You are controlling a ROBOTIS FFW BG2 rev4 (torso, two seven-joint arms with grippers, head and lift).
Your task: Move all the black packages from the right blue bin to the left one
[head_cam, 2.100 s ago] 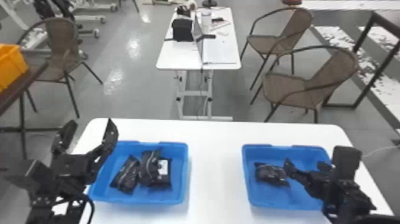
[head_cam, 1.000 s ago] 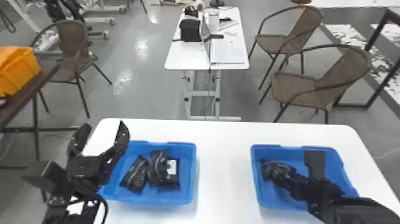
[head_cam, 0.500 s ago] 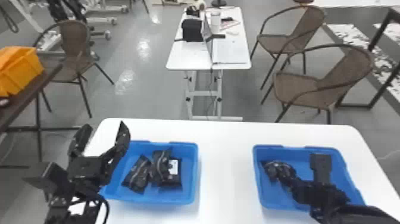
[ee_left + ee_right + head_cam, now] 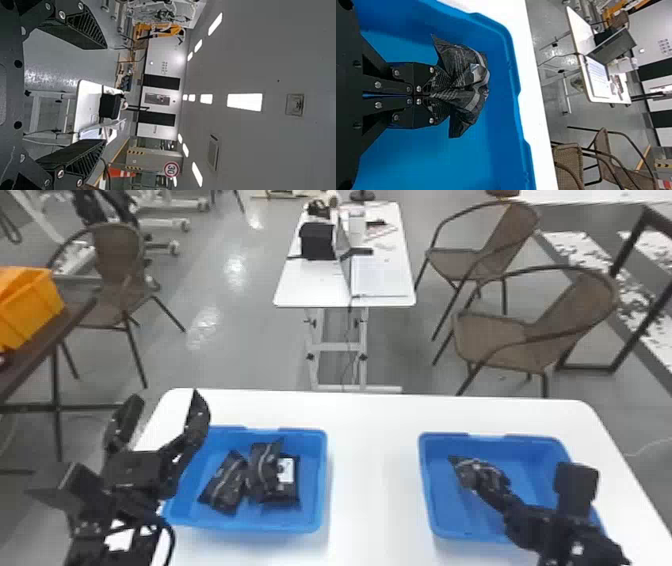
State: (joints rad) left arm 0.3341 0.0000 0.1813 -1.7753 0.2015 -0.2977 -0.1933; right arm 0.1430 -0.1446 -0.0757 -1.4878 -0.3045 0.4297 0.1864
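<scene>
"Flat black fingers [image 4: 419, 76] of the right gripper [image 4: 486, 489]: clenched on what?"

"One crumpled black plastic package [image 4: 468, 81], within the right blue plastic bin [image 4: 428, 485]."

"And the left gripper [image 4: 165, 404]?"

"Fingers spread apart, near the left blue plastic bin [image 4: 322, 470]."

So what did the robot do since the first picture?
The right claw moved left, onto the black package in the right blue bin, and closed on it. The package is bunched up now. The three black packages in the left blue bin stayed put, and the left claw stayed open.
</scene>
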